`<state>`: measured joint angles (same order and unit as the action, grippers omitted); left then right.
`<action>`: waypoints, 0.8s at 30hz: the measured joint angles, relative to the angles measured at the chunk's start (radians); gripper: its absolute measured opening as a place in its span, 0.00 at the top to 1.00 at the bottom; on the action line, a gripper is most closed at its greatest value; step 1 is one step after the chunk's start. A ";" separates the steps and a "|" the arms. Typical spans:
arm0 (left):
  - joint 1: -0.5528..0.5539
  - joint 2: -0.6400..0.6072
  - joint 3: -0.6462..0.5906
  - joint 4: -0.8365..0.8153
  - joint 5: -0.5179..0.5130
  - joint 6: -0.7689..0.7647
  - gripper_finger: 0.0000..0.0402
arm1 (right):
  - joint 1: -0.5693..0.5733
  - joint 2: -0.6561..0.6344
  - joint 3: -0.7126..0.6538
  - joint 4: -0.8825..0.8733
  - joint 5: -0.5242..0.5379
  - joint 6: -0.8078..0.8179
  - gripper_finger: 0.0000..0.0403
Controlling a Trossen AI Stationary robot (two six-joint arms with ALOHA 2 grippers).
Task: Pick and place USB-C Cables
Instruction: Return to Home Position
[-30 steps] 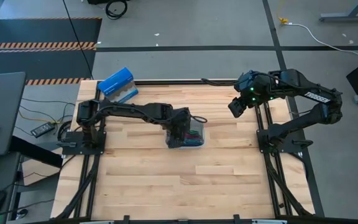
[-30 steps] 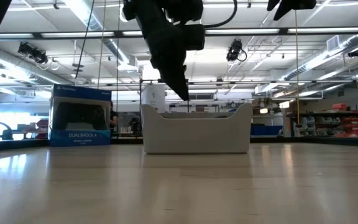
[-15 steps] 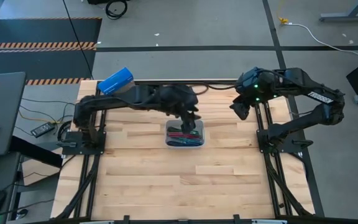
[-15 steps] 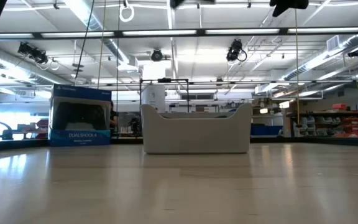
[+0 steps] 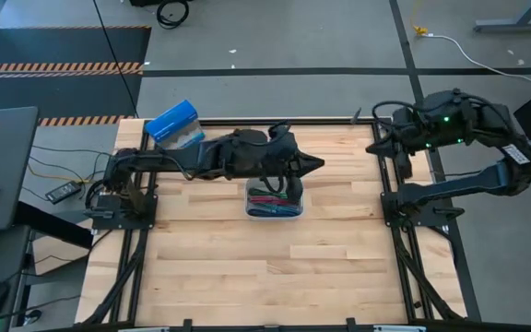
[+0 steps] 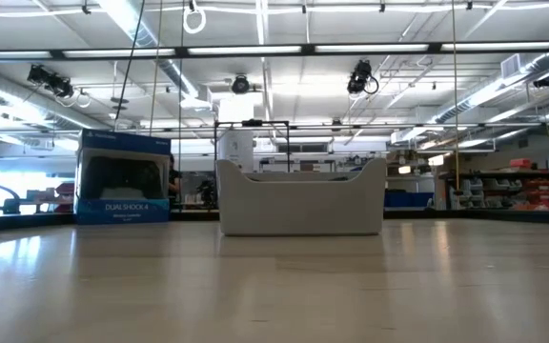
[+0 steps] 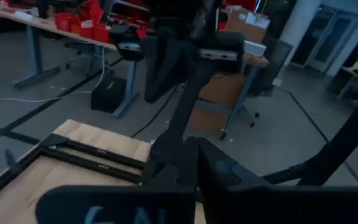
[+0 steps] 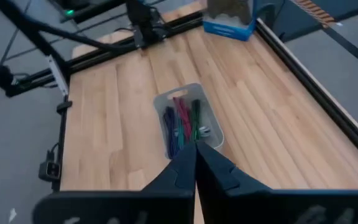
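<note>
- The tray [image 5: 275, 216] sits near the middle of the table [image 5: 247, 267], a bit toward 12 o'clock.
- The cables [image 5: 270, 198] lie inside the tray, side by side. Blue, red and green ones show. The others are too small to tell.
- The left gripper [image 5: 315, 164] is high above the table, at 1 o'clock from the tray. It points to 3 o'clock. Its jaws are closed and hold nothing.
- The right gripper [image 5: 376, 148] is at 2 o'clock from the tray, well apart from it, by the table's 3 o'clock edge. Its jaws are closed too, with nothing in them.
- The blue box [image 5: 171, 121] stands at the table's 10 o'clock corner.
</note>
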<state>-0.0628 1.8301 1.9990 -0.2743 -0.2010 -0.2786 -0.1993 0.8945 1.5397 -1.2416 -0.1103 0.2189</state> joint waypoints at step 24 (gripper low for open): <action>-0.094 -0.526 -0.861 0.510 -0.062 -0.094 1.00 | 0.000 -0.333 -0.456 0.332 -0.034 0.139 1.00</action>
<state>-0.1572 1.3043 1.1377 0.2356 -0.2631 -0.3721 -0.1997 0.5612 1.0840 -0.9099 -0.1440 0.3575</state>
